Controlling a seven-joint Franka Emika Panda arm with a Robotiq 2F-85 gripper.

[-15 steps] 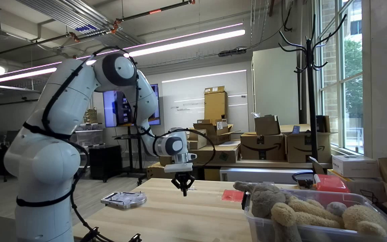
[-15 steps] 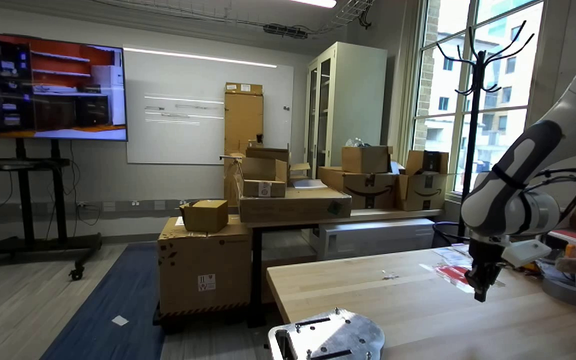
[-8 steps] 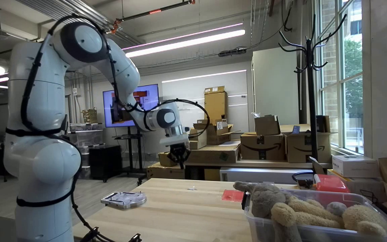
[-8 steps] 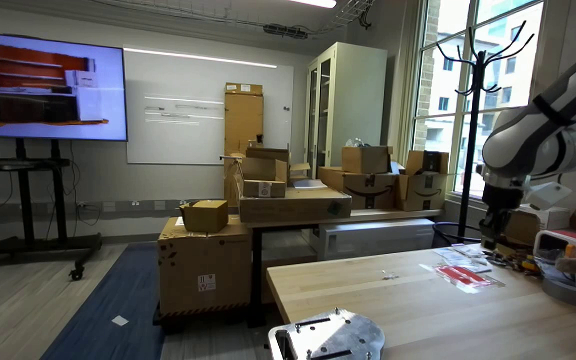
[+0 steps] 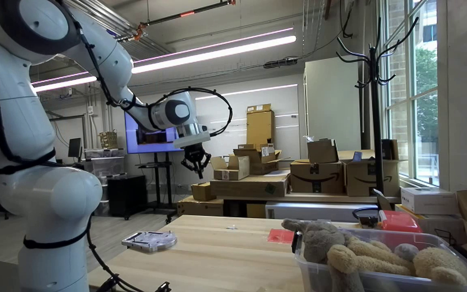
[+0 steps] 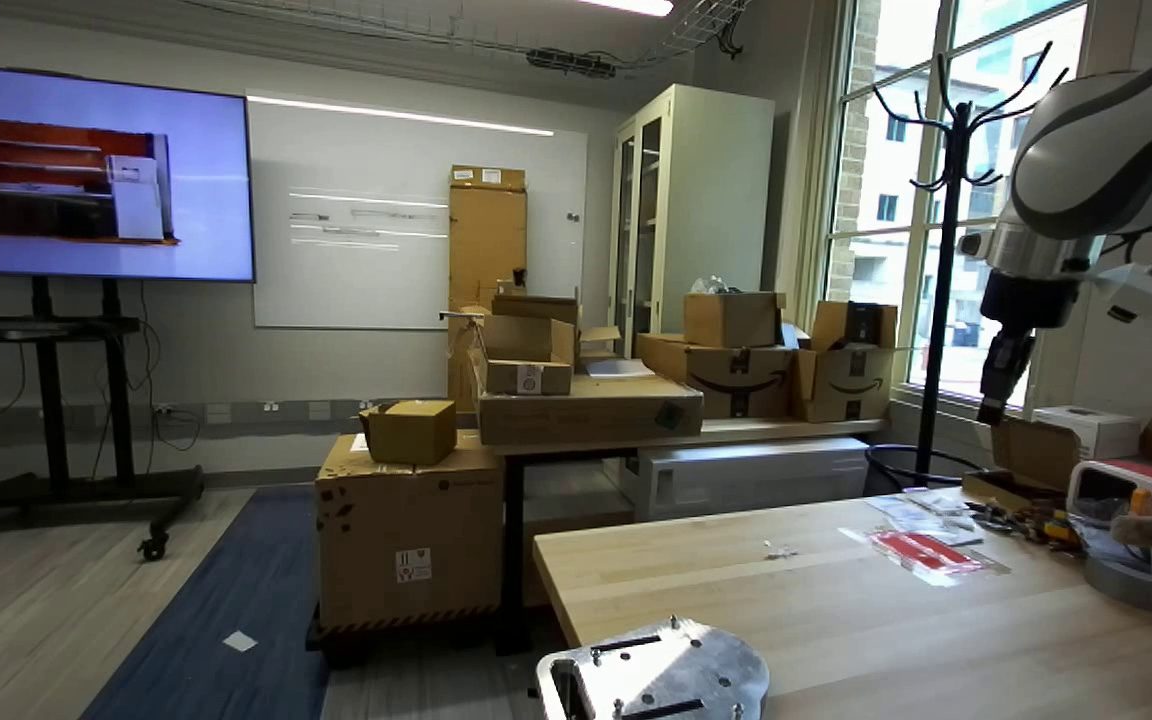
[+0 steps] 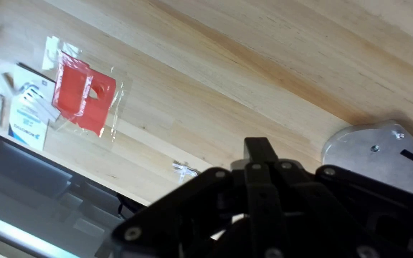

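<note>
You have the end effector [image 7: 261,147] high above the wooden surface [image 7: 206,89], its fingertips pressed together. In the wrist view, you see a small clear scrap [image 7: 184,170] on the surface, between the red packet [image 7: 81,95] and the metal plate [image 7: 375,165].

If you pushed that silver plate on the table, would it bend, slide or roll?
The silver plate probably won't bend: its surface looks like metal. Sliding may take some effort, as it looks broad and metallic, though whether it's fastened down I can't tell. Rolling seems unlikely, since it lies flat on the wooden table.
</note>
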